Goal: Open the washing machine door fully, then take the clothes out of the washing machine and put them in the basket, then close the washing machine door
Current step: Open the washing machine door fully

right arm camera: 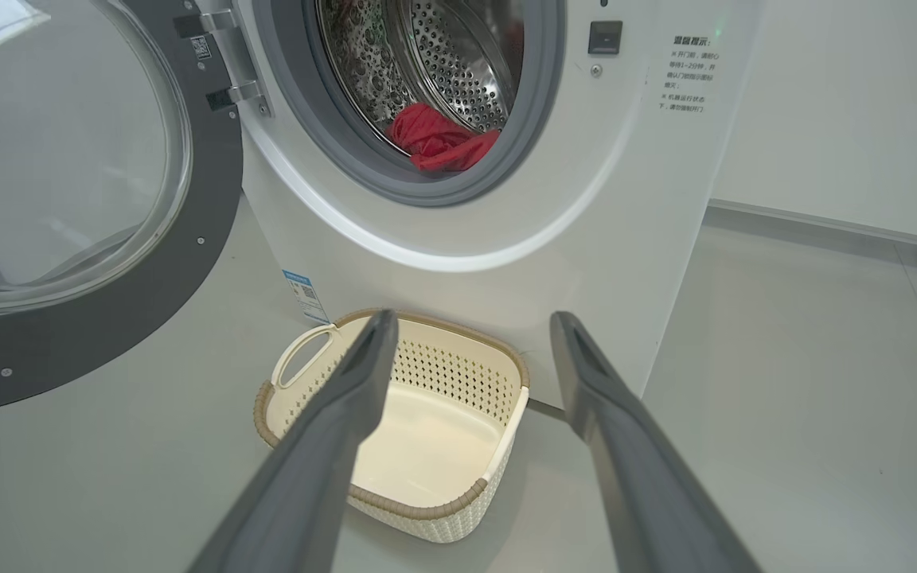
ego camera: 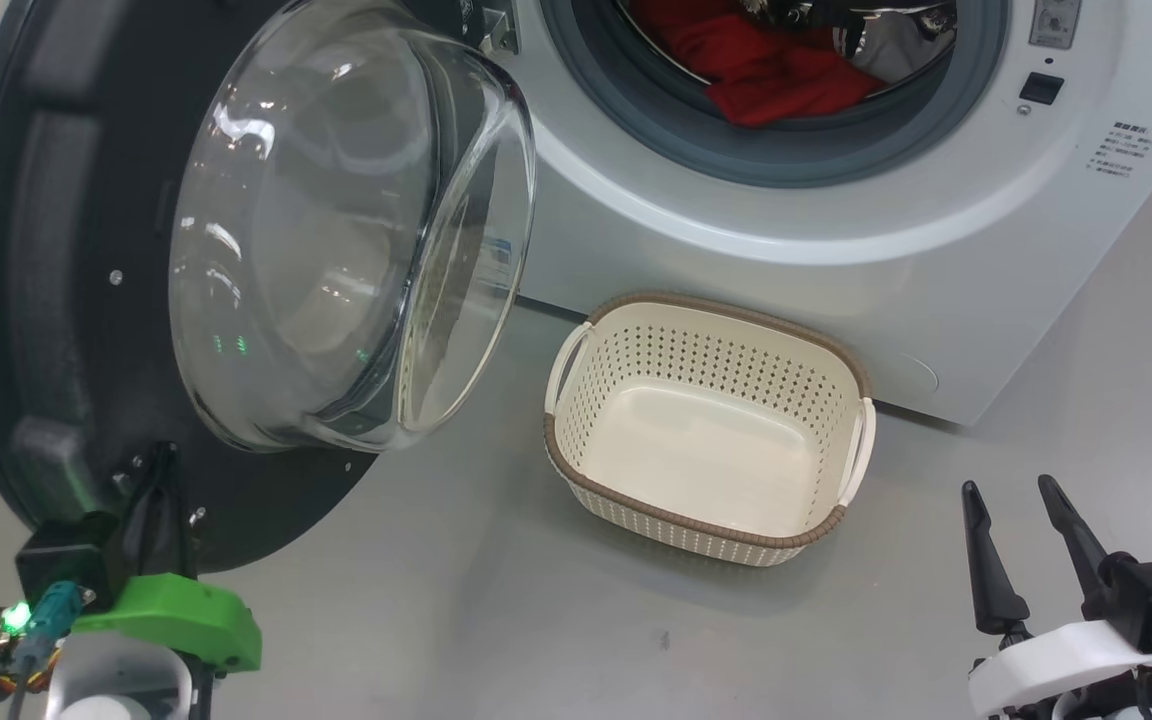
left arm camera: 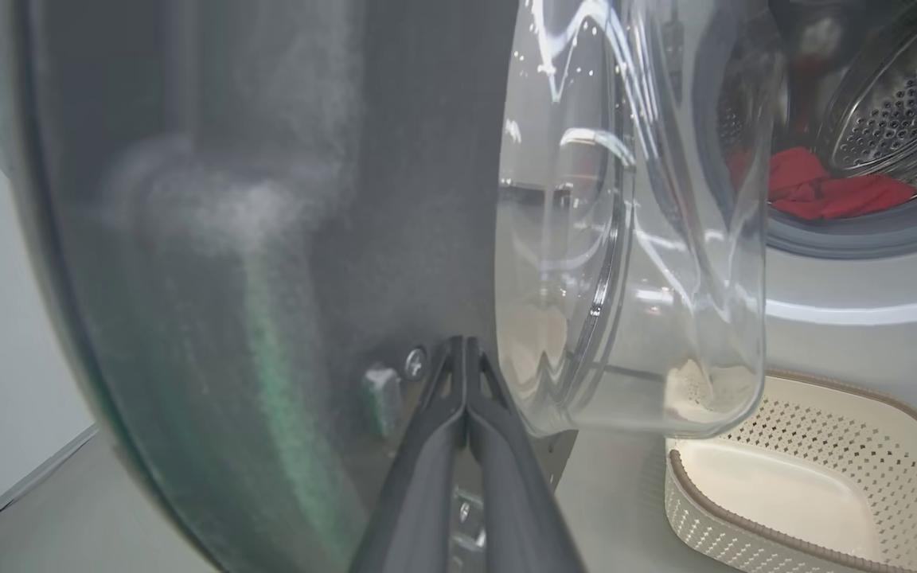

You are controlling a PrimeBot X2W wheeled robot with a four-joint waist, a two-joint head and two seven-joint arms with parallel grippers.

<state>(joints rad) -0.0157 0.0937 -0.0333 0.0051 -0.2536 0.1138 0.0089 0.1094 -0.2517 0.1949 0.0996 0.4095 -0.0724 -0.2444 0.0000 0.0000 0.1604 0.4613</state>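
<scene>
— Why are the left fingers pressed together with nothing between them?
— I think they serve as a pusher. Their tips lie against the inner face of the large round glossy black washing machine door, low on it, just beside its bulging clear glass bowl. Closed fingers make one stiff point for swinging the door wider.
— Is the door fully open?
— It stands well away from the big white front-loading washing machine, but I cannot tell if it can swing further.
— And the right fingers?
— Spread wide, holding nothing, low above the grey floor, pointing toward the machine. I judge they wait to reach in.
— Where are the clothes?
— The soft bright red clothes lie at the front of the steel drum, behind the grey rubber ring. The small cream brown-rimmed perforated plastic basket stands empty on the floor just before the machine, below the opening, so the way for the fabric is short.
</scene>
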